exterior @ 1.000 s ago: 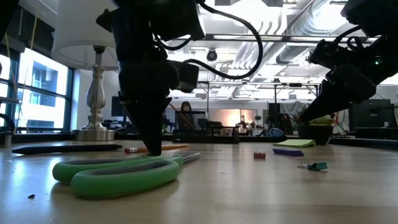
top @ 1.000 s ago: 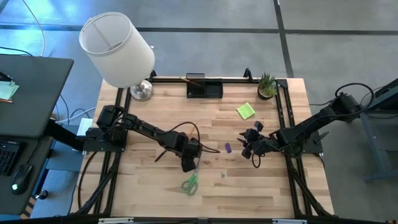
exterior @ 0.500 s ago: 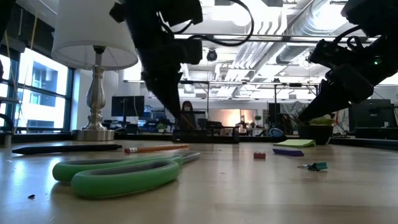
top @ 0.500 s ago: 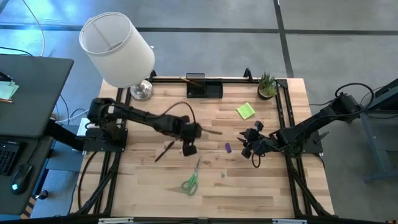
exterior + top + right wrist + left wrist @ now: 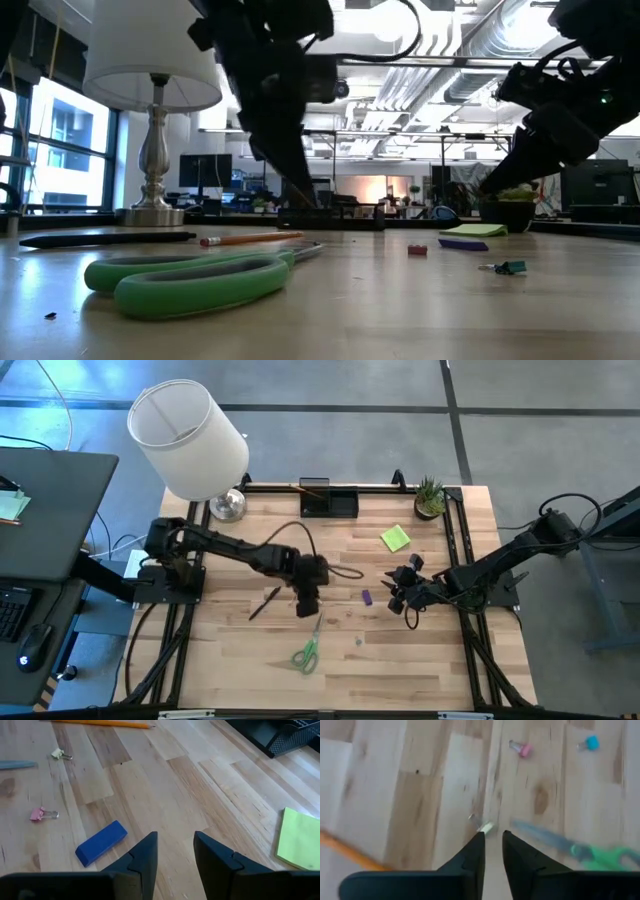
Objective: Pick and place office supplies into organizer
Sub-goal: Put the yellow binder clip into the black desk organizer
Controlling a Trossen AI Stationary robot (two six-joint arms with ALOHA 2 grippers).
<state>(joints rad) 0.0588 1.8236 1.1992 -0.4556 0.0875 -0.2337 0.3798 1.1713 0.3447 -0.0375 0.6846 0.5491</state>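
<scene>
A two-armed robot sorts desk clutter on a wooden table, its left gripper hanging above the boards near the middle, fingers parted by only a slim gap with nothing between them. The risk from here, on this evidence, is a missed or skidding grab: a thin pencil lying flat beside that gripper offers little to pinch, and narrow jaws coming down slightly off-line could roll it away or nudge the green-handled scissors just below. The right gripper waits over the table's right half, fingers moderately apart and empty (a purple block lies just ahead of it).

The supplies are scattered and small. A dark pen lies slantwise left of the left gripper; the lime-green sticky pad sits flat, well clear of both arms, near a small potted plant. Tiny binder clips, one pink, dot the boards by the scissors' blades.

The black organizer stands at the far edge, centred, with one pencil showing at its left end. A white-shaded lamp looms over the far-left corner.
</scene>
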